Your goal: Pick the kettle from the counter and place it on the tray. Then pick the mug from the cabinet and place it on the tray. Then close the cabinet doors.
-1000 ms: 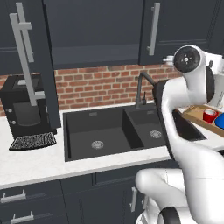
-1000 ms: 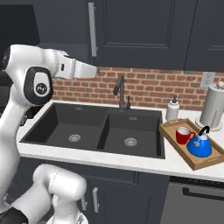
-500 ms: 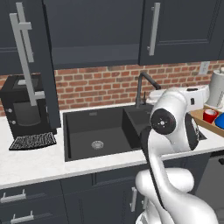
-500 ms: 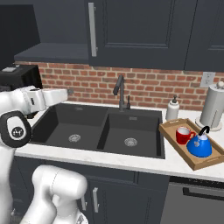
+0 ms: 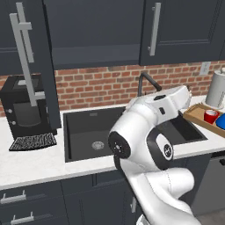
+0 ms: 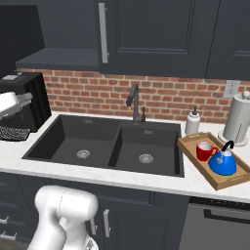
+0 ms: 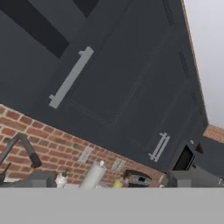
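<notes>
Left base view: the white arm is folding across the black double sink [image 5: 110, 132] set in the white marbled desk [image 5: 30, 162]. At nine o'clock a tall dark charcoal cabinet door [image 5: 41, 66] with a silver bar handle is standing swung open, and the dark cabinet shelf [image 5: 94, 55] is sitting bare behind it. At three o'clock the small red mug [image 5: 210, 116] is resting on the wooden tray [image 5: 193, 115].

Right base view: the squat blue kettle [image 6: 222, 161] with its black arched handle is sitting on the tray at four o'clock, the mug touching it on its left. The white paper-towel roll [image 6: 238, 118] is standing just behind.

Hand view: it is looking up at closed upper doors; the jaws are spread wide, grasping nothing.
</notes>
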{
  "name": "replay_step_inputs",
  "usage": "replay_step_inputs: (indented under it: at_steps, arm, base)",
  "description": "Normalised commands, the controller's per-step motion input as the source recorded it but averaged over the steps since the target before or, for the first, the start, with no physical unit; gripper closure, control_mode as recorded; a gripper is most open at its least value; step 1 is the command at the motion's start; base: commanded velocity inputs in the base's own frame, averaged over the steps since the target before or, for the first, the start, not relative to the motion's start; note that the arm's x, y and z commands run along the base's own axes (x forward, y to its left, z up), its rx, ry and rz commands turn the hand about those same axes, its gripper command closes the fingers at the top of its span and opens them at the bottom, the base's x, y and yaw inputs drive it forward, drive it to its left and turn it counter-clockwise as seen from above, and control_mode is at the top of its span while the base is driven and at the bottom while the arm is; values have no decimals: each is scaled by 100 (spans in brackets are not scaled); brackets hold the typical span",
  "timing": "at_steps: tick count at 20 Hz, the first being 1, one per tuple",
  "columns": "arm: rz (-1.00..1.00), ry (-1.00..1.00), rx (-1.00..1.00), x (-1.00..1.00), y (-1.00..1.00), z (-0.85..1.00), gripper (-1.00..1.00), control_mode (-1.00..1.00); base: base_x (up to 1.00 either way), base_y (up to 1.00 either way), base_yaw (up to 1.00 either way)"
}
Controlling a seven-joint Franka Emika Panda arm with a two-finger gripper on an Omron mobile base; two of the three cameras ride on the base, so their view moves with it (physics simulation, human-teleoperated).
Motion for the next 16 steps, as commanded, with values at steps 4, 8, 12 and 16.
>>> replay_step_inputs:
  at_steps: [4,8,12,16]
  arm:
    - [0,-1,-23,-25,16,-77,-100,-100]
    - [0,-13,-11,-25,1,-76,-100,-100]
    - [0,-33,-7,-34,-2,-58,-100,-100]
    - [0,-22,-11,-24,15,-42,-100,-100]
  base:
    - [0,0,0]
    - [0,0,0]
    - [0,0,0]
    - [0,0,0]
